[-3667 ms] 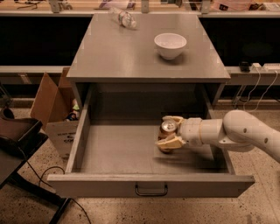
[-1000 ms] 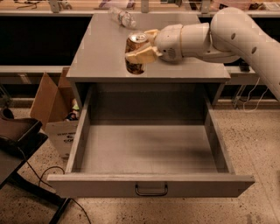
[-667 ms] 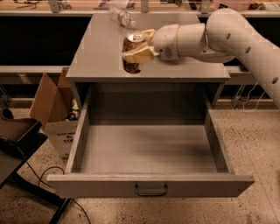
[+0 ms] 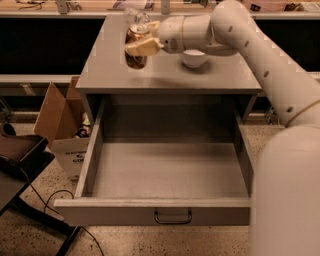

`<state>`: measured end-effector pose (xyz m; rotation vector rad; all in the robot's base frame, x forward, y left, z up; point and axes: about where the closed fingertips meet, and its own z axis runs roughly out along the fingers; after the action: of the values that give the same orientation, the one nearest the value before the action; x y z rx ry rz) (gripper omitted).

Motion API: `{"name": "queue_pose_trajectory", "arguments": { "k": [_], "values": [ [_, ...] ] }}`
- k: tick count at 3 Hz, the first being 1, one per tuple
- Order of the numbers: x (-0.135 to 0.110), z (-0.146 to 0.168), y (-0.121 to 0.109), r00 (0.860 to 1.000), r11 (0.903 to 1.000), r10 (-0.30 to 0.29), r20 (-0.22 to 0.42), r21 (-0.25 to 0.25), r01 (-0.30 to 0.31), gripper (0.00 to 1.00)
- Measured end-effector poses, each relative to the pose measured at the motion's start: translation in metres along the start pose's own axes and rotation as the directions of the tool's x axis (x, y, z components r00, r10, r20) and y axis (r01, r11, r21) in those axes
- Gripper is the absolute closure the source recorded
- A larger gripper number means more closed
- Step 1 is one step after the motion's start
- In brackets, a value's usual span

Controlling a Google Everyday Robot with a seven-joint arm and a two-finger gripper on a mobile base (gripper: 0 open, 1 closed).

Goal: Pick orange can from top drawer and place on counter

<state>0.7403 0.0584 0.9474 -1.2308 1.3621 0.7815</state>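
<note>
Your counter [image 4: 165, 80] is a flat grey top, slightly glossy. A white bowl [image 4: 194, 59] sits on its right half, partly hidden behind the arm. At the back left edge lies a clear bottle [image 4: 134, 13]. Over the left part you'll find the gripper [image 4: 140, 46], its fingers clasped around the orange can [image 4: 136, 60], which stands upright. You can't tell whether the can's base touches the counter or hangs just above it.

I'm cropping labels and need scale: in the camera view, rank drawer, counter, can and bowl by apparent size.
1. drawer
2. counter
3. can, held in the gripper at the counter's left, and the part-hidden bowl: too alike to rank.
</note>
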Motion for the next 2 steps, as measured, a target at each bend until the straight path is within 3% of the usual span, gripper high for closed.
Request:
{"name": "queue_pose_trajectory", "arguments": {
  "k": [1,2],
  "values": [
    [-0.019,0.026,-0.03,0.998,0.9996,-0.025,0.049,0.014,0.025,1.0],
    [-0.006,0.06,-0.053,1.0,0.9997,0.002,0.003,0.024,-0.003,1.0]
  ]
}}
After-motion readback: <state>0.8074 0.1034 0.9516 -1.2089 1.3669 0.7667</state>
